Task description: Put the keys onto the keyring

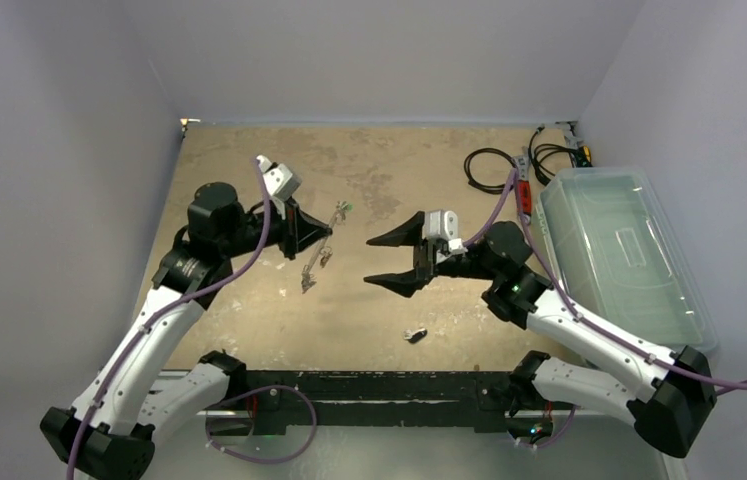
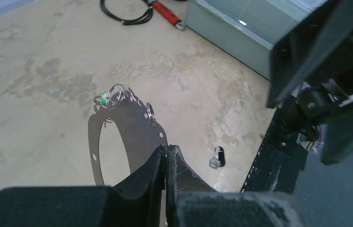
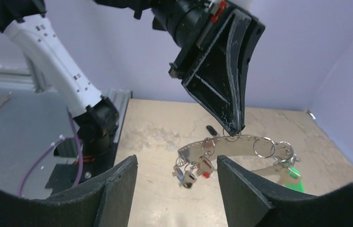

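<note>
Pinching the keyring by its flat crescent in the clenched left gripper, holding it clear of the table toward the left edge, several keys dangling from it. Hovering spread and empty just beside it: right gripper. Likely going next for the held keyring, keeping the ring steady. Sitting along the right edge: clear bin, seemingly holding nothing.

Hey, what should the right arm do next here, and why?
Probably close the right gripper on the keyring held up nearby. Its jaws are open and empty, while the left gripper is shut on the keyring, holding it up.
</note>
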Tool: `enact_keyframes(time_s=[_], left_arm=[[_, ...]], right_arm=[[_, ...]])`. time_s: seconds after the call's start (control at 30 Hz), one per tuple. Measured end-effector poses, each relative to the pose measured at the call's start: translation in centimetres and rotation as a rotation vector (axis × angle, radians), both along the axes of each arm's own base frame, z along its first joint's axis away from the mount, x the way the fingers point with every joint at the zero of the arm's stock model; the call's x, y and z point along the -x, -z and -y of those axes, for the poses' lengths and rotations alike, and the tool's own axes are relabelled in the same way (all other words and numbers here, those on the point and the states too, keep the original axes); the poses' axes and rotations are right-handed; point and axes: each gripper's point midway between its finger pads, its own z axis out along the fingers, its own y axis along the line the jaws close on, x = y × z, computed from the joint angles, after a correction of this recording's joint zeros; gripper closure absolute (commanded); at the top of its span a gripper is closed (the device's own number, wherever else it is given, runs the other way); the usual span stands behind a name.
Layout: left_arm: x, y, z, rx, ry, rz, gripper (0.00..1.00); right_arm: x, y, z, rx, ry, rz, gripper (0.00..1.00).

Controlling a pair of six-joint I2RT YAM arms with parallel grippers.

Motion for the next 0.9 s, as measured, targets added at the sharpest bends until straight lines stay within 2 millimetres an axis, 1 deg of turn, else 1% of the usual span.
enact_keyframes(time_s=[0.1, 0.17, 0.23, 0.37, 0.43, 0.53, 0.6, 0.7, 0.8, 0.9], left_arm=[[2.1, -1.0, 0.4, 0.035, 0.085, 0.060, 1.00], [3.3, -1.5, 0.6, 0.054, 0.132, 0.090, 1.00], [3.9, -1.9, 0.8, 0.067, 0.167, 0.106, 1.00], [4.8, -2.1, 1.3, 0.086, 0.231, 0.113, 1.00], [5.2, -2.3, 1.4, 0.094, 0.254, 0.119, 1.00], [5.6, -2.2, 1.6, 0.101, 0.283, 0.120, 1.00], [5.9, -2.1, 1.7, 0.105, 0.300, 0.115, 1.00], [6.2, -2.2, 1.8, 0.114, 0.321, 0.111, 1.00], [6.4, -2.4, 1.9, 0.120, 0.335, 0.118, 1.00], [6.6, -2.1, 2.0, 0.124, 0.344, 0.102, 1.00]], right_arm=[[0.9, 0.6, -0.4, 0.052, -0.070, 0.027, 0.36], [1.1, 0.3, -0.6, 0.073, -0.097, 0.049, 0.36], [1.3, -0.4, -0.6, 0.078, -0.114, 0.076, 0.37], [1.4, -2.5, -0.6, 0.073, -0.126, 0.139, 0.40], [1.0, -3.4, -1.0, 0.084, -0.127, 0.167, 0.40], [0.2, -3.7, -1.7, 0.119, -0.129, 0.185, 0.37], [-0.4, -3.3, -2.2, 0.154, -0.133, 0.180, 0.35], [-1.3, -1.3, -2.9, 0.228, -0.145, 0.147, 0.36], [-1.9, 0.9, -3.3, 0.288, -0.155, 0.111, 0.40], [-2.2, 2.1, -3.5, 0.325, -0.162, 0.088, 0.44]])
